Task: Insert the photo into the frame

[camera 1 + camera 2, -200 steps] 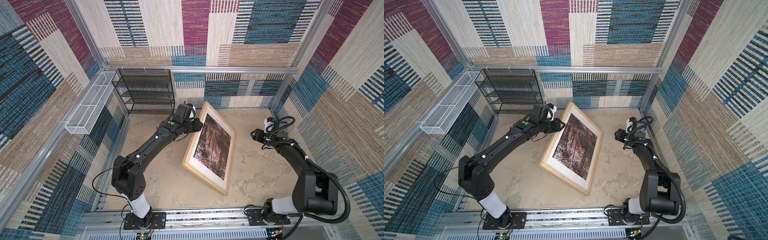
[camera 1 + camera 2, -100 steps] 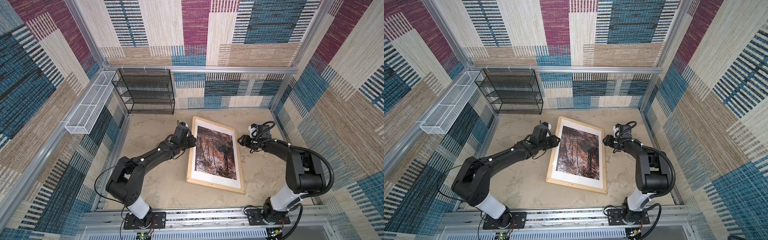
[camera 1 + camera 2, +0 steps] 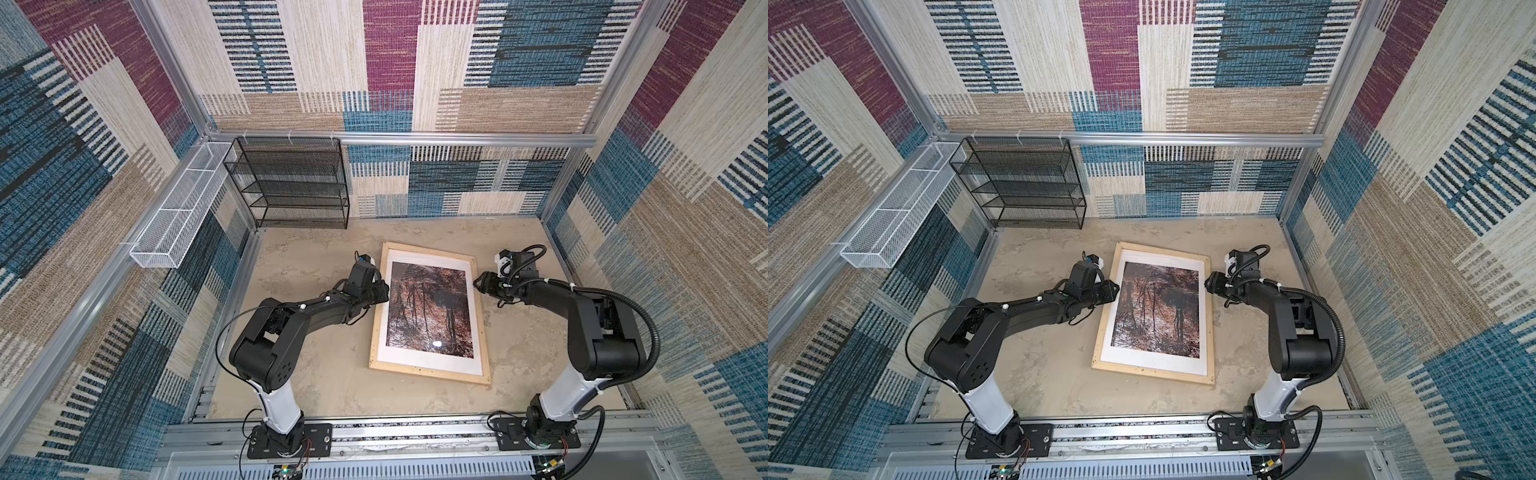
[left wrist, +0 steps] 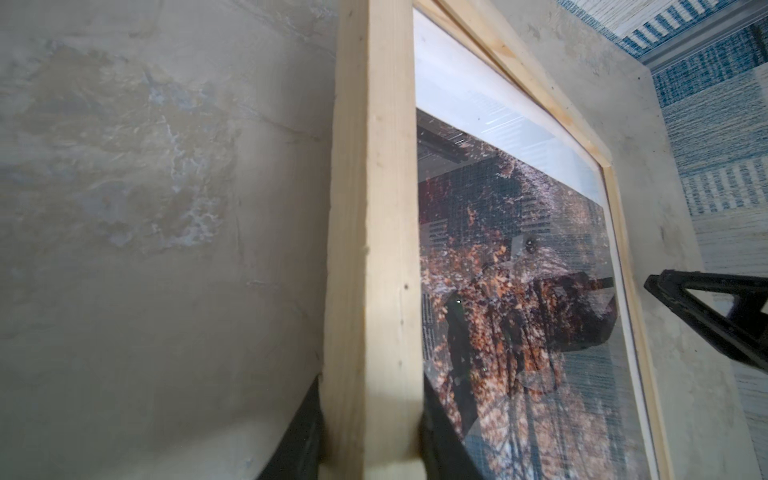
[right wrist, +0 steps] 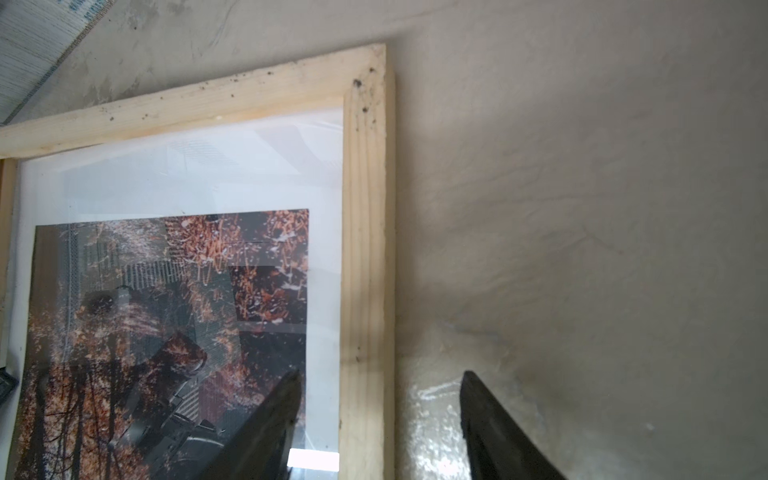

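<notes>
The pale wood frame (image 3: 430,372) (image 3: 1152,372) lies flat on the table in both top views. The autumn forest photo (image 3: 430,309) (image 3: 1158,309) sits inside it behind the pane, with a white border around it. My left gripper (image 3: 384,291) (image 3: 1116,287) is at the frame's left side. In the left wrist view its jaws (image 4: 372,419) press both faces of the wood strip (image 4: 374,249). My right gripper (image 3: 478,284) (image 5: 381,376) stands open astride the right strip (image 5: 368,249), with a gap on each side.
A black mesh shelf rack (image 3: 291,183) stands against the back wall at the left. A white wire basket (image 3: 178,208) hangs on the left wall. Patterned walls close in the table on three sides, and the arm bases sit along the front rail.
The frame was tilted up on its edge in the left gripper; it now lies flat. Both arms came down with it, and the right gripper moved in over the right strip.
</notes>
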`<state>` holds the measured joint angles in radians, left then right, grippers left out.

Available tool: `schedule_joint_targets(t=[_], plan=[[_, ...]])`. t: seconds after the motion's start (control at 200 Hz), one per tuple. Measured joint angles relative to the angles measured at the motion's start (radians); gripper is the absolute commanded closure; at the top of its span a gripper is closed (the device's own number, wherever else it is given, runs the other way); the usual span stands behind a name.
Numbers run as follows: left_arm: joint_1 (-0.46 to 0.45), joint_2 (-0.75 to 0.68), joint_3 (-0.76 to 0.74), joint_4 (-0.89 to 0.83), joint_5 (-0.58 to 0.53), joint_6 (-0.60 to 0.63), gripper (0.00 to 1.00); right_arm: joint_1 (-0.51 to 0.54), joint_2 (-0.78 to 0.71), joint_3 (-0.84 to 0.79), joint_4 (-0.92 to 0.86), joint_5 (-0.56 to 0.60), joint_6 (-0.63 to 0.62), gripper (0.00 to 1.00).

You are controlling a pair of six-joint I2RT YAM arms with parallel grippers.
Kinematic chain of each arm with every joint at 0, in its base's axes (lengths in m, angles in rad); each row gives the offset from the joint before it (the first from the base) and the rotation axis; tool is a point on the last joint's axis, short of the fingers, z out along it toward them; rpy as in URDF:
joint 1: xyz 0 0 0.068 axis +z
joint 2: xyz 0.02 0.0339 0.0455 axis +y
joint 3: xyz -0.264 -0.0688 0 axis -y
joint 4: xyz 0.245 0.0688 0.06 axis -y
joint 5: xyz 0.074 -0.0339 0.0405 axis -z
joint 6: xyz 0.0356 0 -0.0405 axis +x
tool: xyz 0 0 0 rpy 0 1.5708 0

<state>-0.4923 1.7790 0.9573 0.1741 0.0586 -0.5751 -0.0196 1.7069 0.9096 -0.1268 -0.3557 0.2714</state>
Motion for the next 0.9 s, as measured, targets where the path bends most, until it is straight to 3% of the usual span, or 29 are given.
schedule_joint_targets(t=[0.135, 0.17, 0.235, 0.456, 0.731, 0.896], plan=[[0.023, 0.005, 0.008, -0.026, -0.058, 0.051, 0.56, 0.000, 0.002, 0.003, -0.002, 0.001, 0.000, 0.38], [0.027, 0.005, 0.006, -0.029, -0.068, 0.057, 0.44, 0.000, 0.002, 0.004, -0.002, 0.001, 0.000, 0.37], [0.031, -0.003, -0.004, -0.034, -0.084, 0.071, 0.42, 0.000, 0.002, 0.005, -0.002, 0.001, 0.000, 0.38], [0.041, -0.041, -0.013, -0.067, -0.105, 0.094, 0.43, 0.001, 0.002, 0.007, -0.002, 0.011, -0.001, 0.38], [0.042, -0.071, -0.010, -0.155, -0.109, 0.100, 0.58, 0.007, 0.023, 0.026, -0.004, 0.012, -0.001, 0.39], [0.039, -0.071, -0.031, -0.187, -0.103, 0.099, 0.60, 0.010, 0.047, 0.040, -0.001, 0.008, 0.000, 0.40]])
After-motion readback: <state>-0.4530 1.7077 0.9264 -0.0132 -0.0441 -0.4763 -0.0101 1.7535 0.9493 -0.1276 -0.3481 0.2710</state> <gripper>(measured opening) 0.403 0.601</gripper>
